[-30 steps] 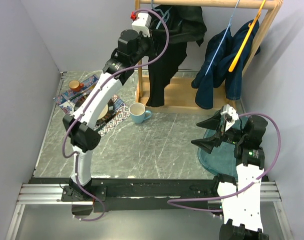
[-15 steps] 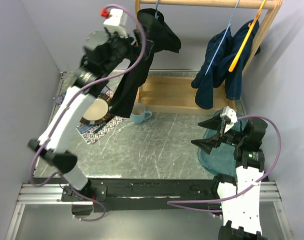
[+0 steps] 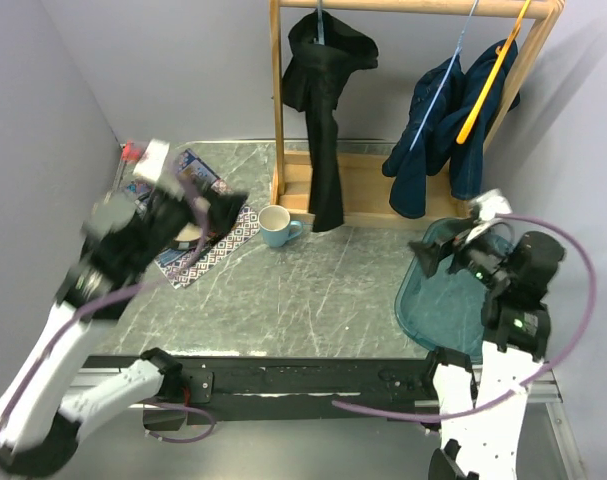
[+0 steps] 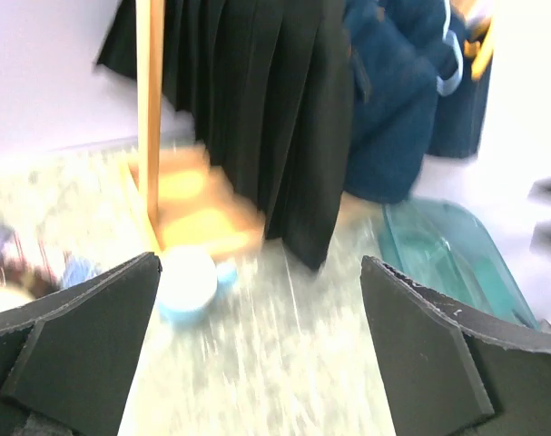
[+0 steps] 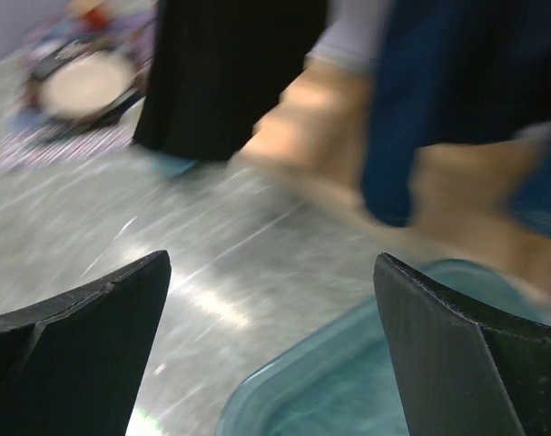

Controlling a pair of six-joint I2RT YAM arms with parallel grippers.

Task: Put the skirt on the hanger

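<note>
While the skirt (image 3: 323, 120) hangs from its hanger (image 3: 320, 14) on the wooden rack (image 3: 277, 100), my left jaws stand wide apart and empty. Right jaws also apart, empty, by the teal tray (image 3: 428, 305).

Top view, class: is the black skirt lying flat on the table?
No, the black skirt hangs upright from the top rail of the wooden rack.

White-and-black left arm (image 3: 133, 230) smeared in top view, outline unreadable. Left wrist: pale blue ceramic mug (image 4: 189, 282) blurred, black pleated skirt (image 4: 257, 118) cut off at top edge. Right wrist view blurred throughout, translucent teal plastic tray (image 5: 348, 381) cropped at bottom edge. Thin blue hanger (image 3: 320, 14) mostly hidden inside skirt fabric.
</note>
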